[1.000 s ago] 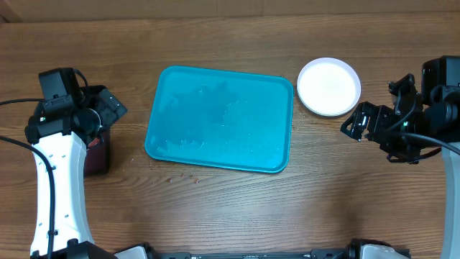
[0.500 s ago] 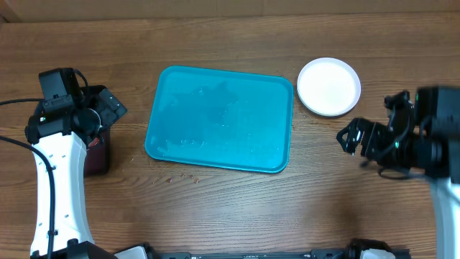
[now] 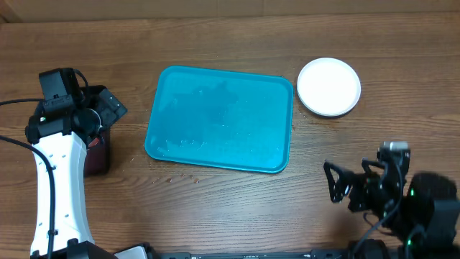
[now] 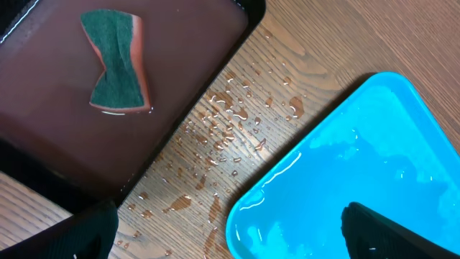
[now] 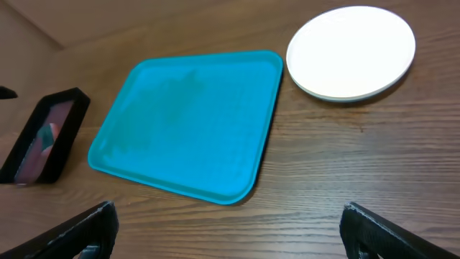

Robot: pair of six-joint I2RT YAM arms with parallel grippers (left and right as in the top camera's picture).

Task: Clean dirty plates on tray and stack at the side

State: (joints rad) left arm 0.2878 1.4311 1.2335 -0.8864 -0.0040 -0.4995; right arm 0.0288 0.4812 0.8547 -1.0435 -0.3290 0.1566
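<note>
- Tray (image 3: 215, 119): no plates on it, only a wet film and droplets. Clearing step judged done.
- Plates (image 3: 328, 86): one round white pile on the table, just beside the tray's far right corner. Only the white top shows; the count beneath cannot be told.
- Left gripper (image 3: 108, 109): jaws wide apart, empty, near the maroon tray (image 4: 180, 79) holding the sponge (image 4: 117, 61).
- Right gripper (image 3: 332, 183): jaws wide apart, empty, well apart from the plates.

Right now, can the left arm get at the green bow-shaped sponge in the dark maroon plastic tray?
Probably yes: the open left gripper hangs by the maroon tray, and nothing covers the sponge lying in it.
</note>
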